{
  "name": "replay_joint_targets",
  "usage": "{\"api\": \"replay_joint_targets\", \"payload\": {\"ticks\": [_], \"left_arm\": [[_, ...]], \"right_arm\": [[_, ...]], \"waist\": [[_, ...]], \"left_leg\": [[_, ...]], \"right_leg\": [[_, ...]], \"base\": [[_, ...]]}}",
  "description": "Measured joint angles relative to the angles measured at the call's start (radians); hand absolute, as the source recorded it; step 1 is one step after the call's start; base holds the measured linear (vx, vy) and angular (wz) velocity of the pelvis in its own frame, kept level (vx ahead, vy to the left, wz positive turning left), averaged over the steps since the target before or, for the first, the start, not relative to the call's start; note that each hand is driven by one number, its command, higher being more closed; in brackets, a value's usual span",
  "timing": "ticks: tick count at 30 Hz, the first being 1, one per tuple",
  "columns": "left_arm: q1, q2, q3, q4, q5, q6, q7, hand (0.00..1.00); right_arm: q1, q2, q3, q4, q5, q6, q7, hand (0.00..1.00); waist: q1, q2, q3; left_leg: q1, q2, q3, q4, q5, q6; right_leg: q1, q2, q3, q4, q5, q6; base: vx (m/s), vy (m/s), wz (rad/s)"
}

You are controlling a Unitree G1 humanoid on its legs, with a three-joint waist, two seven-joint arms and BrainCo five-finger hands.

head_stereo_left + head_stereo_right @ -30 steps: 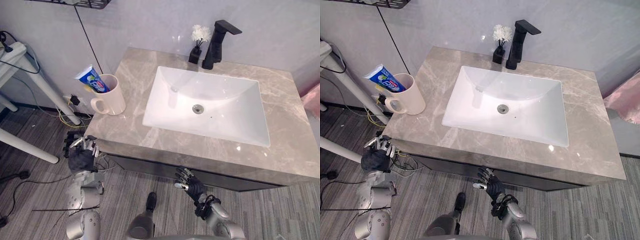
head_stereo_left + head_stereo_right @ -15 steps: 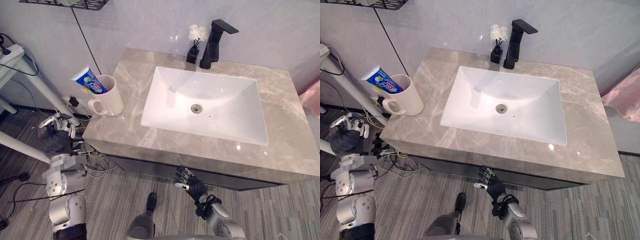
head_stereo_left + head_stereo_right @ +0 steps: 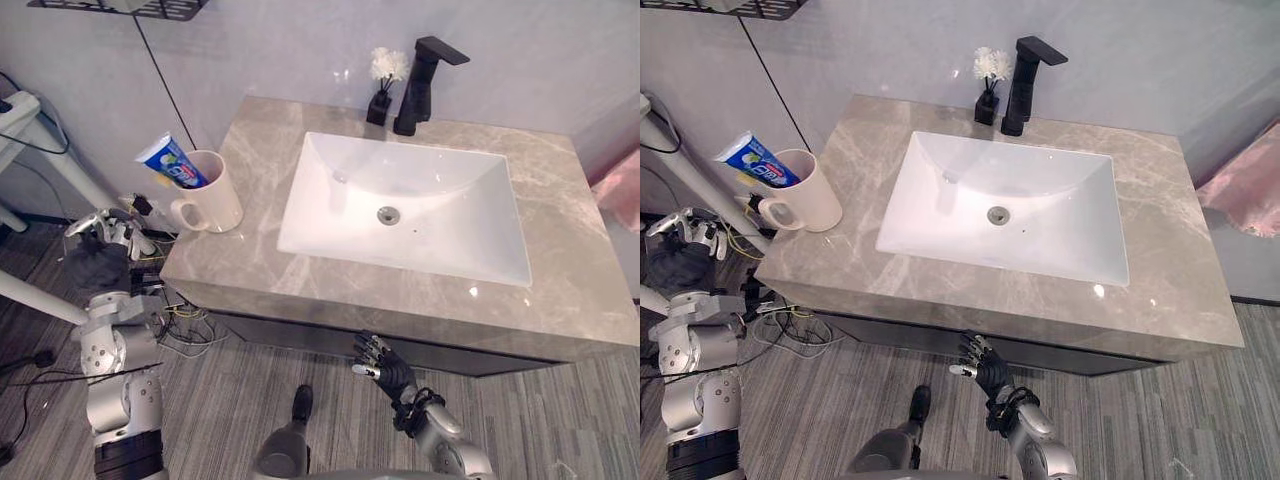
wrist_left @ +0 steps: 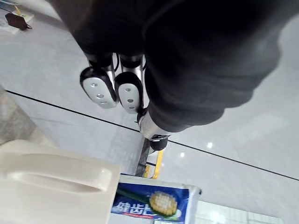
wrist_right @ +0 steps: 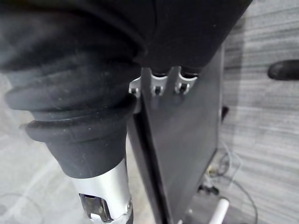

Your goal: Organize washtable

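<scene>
A cream mug (image 3: 215, 195) stands at the left end of the marble washtable (image 3: 250, 265), with a blue and white toothpaste tube (image 3: 170, 160) sticking out of it toward the left. My left hand (image 3: 95, 255) hovers off the table's left edge, about level with the mug, fingers relaxed and empty. Its wrist view looks past the fingertips (image 4: 114, 88) at the mug (image 4: 46, 186) and tube (image 4: 154, 205) close by. My right hand (image 3: 385, 368) hangs open with fingers spread below the table's front edge, in front of the dark cabinet (image 5: 187, 154).
A white basin (image 3: 400, 200) is sunk in the table's middle. A black faucet (image 3: 420, 85) and a small black vase with a white flower (image 3: 380, 85) stand behind it. White frame legs (image 3: 60, 165) slant at the left, and pink cloth (image 3: 620, 190) lies at the right.
My left hand has risen a little and moved left, up beside the table's left edge near the mug. The right hand has stayed in place.
</scene>
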Motion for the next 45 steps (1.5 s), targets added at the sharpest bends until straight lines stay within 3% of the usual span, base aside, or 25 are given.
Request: {"api": "replay_joint_targets", "payload": {"ticks": [20,45], "left_arm": [[-0.027,0.020,-0.061,0.033,0.000,0.008,-0.001,1.00],[-0.076,0.033,-0.074,0.102,-0.003,0.015,0.002,1.00]], "right_arm": [[0.008,-0.005,-0.018,-0.043,0.000,0.001,-0.002,0.00],[0.013,-0.008,-0.022,-0.078,-0.001,0.002,-0.003,0.00]], "waist": [[-0.006,-0.050,0.042],[-0.027,-0.069,0.053]], "left_leg": [[-0.011,0.009,0.013,0.000,-0.002,0.002],[-0.005,0.025,0.029,0.000,-0.003,0.004]], "right_leg": [[-0.019,0.002,0.005,0.005,0.003,0.001],[-0.024,0.007,0.015,0.018,0.031,-0.007]], "base": [[-0.04,-0.009,-0.02],[-0.02,-0.003,-0.02]]}}
